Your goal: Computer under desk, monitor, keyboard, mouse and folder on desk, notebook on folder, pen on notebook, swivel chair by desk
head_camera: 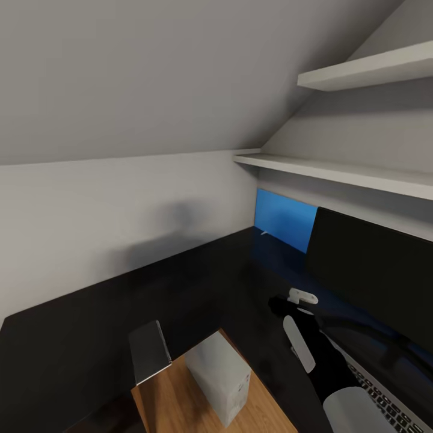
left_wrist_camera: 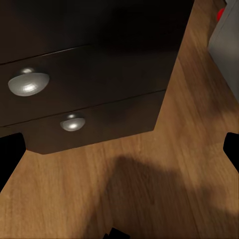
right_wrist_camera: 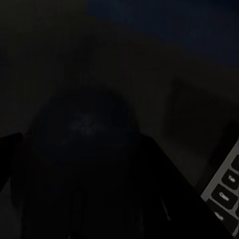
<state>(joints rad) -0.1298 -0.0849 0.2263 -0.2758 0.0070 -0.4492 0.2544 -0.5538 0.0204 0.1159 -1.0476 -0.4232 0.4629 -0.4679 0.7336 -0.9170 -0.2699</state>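
Your right arm reaches over the black bench [head_camera: 180,282], its tool [head_camera: 300,296] at the black computer mouse; whether it is open, you cannot tell; the keyboard [head_camera: 385,397] lies just beside; the monitor [head_camera: 373,270] stands behind; the computer [head_camera: 219,376] sits on the wooden floor [left_wrist_camera: 149,189]; your left tool [left_wrist_camera: 119,149] gapes wide near two silver knobs [left_wrist_camera: 28,83].

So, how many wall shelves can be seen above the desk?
2: a lower shelf just above the monitor, and an upper shelf higher up. More may lie beyond the picture's edge.
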